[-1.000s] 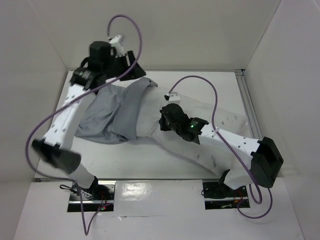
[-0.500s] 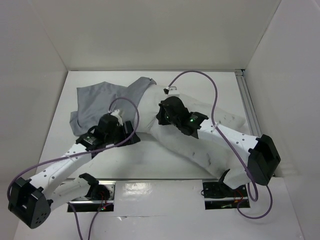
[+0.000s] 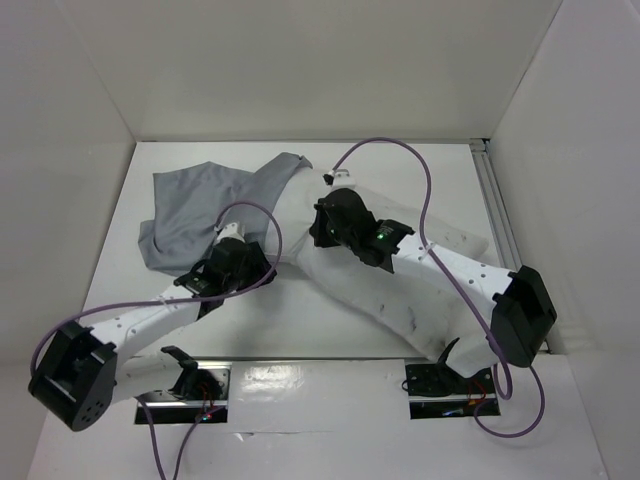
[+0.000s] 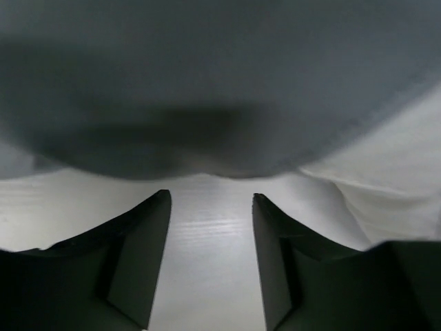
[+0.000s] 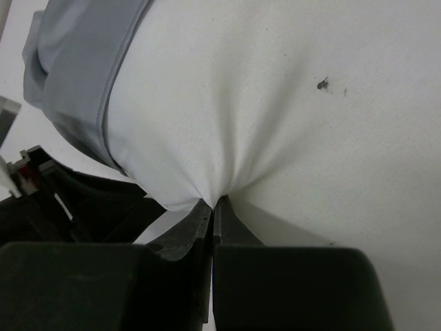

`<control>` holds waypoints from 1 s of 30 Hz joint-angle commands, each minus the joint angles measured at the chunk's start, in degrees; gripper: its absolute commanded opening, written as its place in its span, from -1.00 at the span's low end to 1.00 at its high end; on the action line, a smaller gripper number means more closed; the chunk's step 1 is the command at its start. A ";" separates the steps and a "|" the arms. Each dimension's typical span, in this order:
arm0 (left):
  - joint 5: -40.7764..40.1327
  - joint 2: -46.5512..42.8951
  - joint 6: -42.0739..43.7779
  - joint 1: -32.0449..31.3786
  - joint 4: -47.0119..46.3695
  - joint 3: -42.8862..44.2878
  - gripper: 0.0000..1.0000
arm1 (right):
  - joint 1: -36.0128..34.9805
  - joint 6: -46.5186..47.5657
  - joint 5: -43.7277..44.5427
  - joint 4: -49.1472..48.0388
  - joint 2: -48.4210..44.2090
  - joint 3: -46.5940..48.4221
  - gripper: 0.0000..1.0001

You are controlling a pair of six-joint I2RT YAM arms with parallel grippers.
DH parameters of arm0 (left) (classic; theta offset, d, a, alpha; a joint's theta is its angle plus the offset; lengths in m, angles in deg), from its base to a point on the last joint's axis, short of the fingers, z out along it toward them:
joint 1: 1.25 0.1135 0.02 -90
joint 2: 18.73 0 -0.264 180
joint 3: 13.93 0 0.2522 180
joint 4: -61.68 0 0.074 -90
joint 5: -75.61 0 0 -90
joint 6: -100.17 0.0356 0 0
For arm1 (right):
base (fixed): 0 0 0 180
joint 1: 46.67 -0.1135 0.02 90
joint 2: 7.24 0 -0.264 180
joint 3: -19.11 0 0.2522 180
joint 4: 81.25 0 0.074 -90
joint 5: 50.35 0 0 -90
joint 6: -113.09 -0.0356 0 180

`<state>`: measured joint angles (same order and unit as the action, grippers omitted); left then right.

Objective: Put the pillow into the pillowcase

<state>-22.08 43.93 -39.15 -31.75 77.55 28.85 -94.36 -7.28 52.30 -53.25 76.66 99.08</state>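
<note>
Seen from above, a white table (image 3: 300,335) holds a plump white pillow (image 3: 360,290) lying on a slant from the middle of the far side down to the near right corner. A limp grey pillowcase (image 3: 200,205) is spread over the far left part of the table. Its right edge lies over the pillow's upper left end, while the rest of the pillow is bare.

The left arm is folded low. Its elbow sits at the near left corner and its forearm runs up and to the right, close to the table. The left gripper (image 3: 255,265) lies at the near edge of the pillowcase, just beside the pillow. In the left wrist view its two dark fingers (image 4: 141,252) are spread apart with bare table between them, holding nothing. A rounded grey fold of the pillowcase (image 4: 207,89) bulges just past the fingertips, and white pillow fabric (image 4: 393,179) shows at the right.

The right arm rises from its base at the near right, bends at an elbow by the right edge, and stretches left over the pillow. The right gripper (image 3: 320,230) rests on the pillow's upper part, next to the pillowcase's edge. In the right wrist view, its fingers (image 5: 196,231) are pressed together on a small pinched fold of the pillow (image 5: 275,117), with creases fanning out from the pinch. A few dark specks (image 5: 322,84) mark the white fabric, and the pillowcase (image 5: 76,62) wraps the pillow at upper left.
</note>
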 commanded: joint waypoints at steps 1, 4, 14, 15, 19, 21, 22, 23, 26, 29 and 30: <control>-2.86 4.40 3.35 1.49 -5.19 3.67 0.23 | 0.31 -0.04 -0.43 -3.43 -0.23 4.01 -1.00; -2.86 7.83 4.58 2.11 -5.19 5.53 0.17 | 0.31 -0.04 0.10 -2.90 -0.23 4.01 -1.00; -2.17 10.99 5.11 3.17 -6.69 8.42 -0.21 | 0.84 -0.04 0.10 -2.90 -0.23 4.01 -1.00; -2.16 11.00 5.11 3.17 -6.68 8.43 -0.46 | 0.84 -0.04 0.10 -2.38 -0.23 4.53 -1.00; 0.73 8.02 5.11 2.64 -4.75 8.95 -1.00 | 1.36 -0.04 0.10 -2.37 0.30 4.54 -1.00; 3.45 6.52 4.32 2.03 -2.30 9.57 -1.00 | 1.89 -0.04 0.10 -2.37 0.83 5.06 -1.00; 5.90 4.95 3.54 1.33 -1.68 10.18 -1.00 | 1.89 -0.56 0.10 -2.37 1.61 5.06 -1.00; 7.23 4.24 3.53 0.19 -1.06 10.79 -1.00 | 1.89 -0.57 0.10 -2.90 2.32 5.06 -1.00; 12.40 3.10 0.99 -2.18 0.44 10.80 -1.00 | 1.89 -1.79 -0.51 -3.52 4.25 5.59 -1.00; 16.37 3.09 -0.68 -3.50 -0.09 9.32 -1.00 | 1.89 -3.02 -0.52 -4.92 7.24 6.82 -1.00; 16.99 3.09 -1.21 -4.30 -1.31 8.78 -1.00 | 1.89 -3.03 -1.21 -5.53 8.72 7.43 -1.00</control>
<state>-13.94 48.45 -37.25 -33.67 78.71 37.28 -92.34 -8.13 52.52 -52.61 82.48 102.84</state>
